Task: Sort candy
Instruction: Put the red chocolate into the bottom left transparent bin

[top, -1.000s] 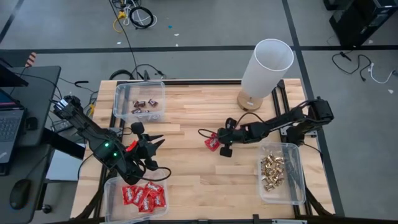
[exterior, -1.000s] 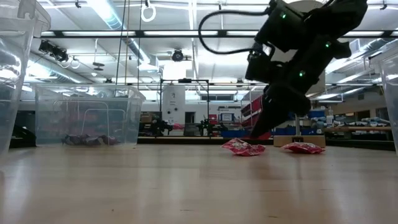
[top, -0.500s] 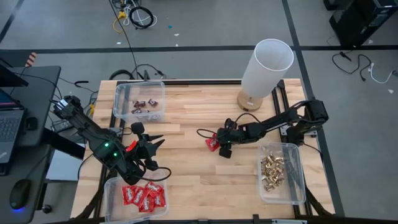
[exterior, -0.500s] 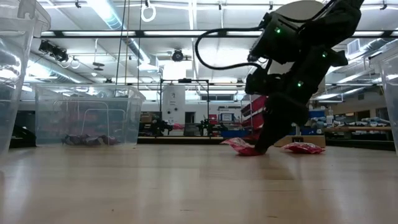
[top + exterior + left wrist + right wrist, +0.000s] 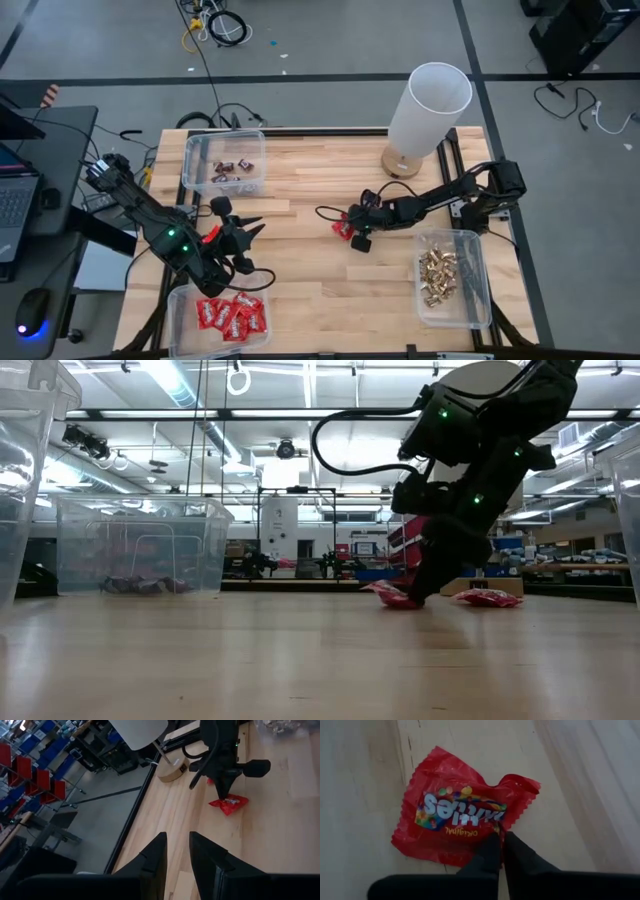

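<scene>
A shiny red candy packet [image 5: 455,820] lies flat on the wooden table [image 5: 300,270], near its middle, with my right gripper [image 5: 502,840] shut at its edge. In the low view a second red packet [image 5: 488,598] lies on the table just to the right of that gripper [image 5: 412,598]. My left gripper [image 5: 176,836] hangs open and holds nothing, above the table's left side [image 5: 255,225], well apart from the packet [image 5: 229,804]. My right gripper pinches the red packet's crimped edge [image 5: 492,829] between its two fingertips, at the side facing the table's right. The fingers slant down onto it from the right. The packet lies flat on the table, printed face up.
Three clear bins stand at the table's edges: far left with dark mini bars [image 5: 225,165], near left with red packets [image 5: 225,315], near right with gold pieces [image 5: 445,275]. A tall white cylinder on a wooden foot [image 5: 430,105] stands at the far right.
My right gripper has sunk toward the table and moved slightly toward its left edge, so that its fingertips now stand on the red packet's edge. The packet has stayed on the table.
</scene>
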Controlling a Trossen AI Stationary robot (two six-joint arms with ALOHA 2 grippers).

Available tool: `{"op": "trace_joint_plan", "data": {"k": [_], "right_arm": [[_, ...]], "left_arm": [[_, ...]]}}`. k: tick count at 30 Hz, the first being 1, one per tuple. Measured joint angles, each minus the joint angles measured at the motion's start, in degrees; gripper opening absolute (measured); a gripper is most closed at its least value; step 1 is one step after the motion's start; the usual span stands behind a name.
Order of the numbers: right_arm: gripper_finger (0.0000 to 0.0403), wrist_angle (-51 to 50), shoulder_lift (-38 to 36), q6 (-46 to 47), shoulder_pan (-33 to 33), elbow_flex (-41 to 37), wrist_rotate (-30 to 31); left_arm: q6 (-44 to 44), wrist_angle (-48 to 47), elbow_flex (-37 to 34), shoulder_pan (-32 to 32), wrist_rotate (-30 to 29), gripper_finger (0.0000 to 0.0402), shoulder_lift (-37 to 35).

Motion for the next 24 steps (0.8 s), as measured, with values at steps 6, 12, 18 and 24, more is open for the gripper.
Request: {"op": "trace_joint_plan", "data": {"k": [6, 12, 18, 24], "right_arm": [[0.0002, 0.5, -0.4, -0.4, 1.5, -0.2, 2.6], [0.0000, 0.6, -2.6, -1.5, 4.4, -0.4, 6.5], [0.0000, 1.6, -3.7, -2.8, 8.3, -0.3, 14.8], [0.0000, 2.9, -3.7, -6.2, 11.9, -0.3, 22.5]], "left_arm": [[-2.0, 3.8, -2.8, 0.3, -0.1, 0.0085, 0.0], [1.0, 16.2, -10.0, 3.0, 0.8, 0.0085, 0.0], [4.2, 30.0, -14.5, 8.5, 8.2, 0.0085, 0.0], [14.8, 50.3, -19.5, 14.0, 22.3, 0.0085, 0.0]]}}
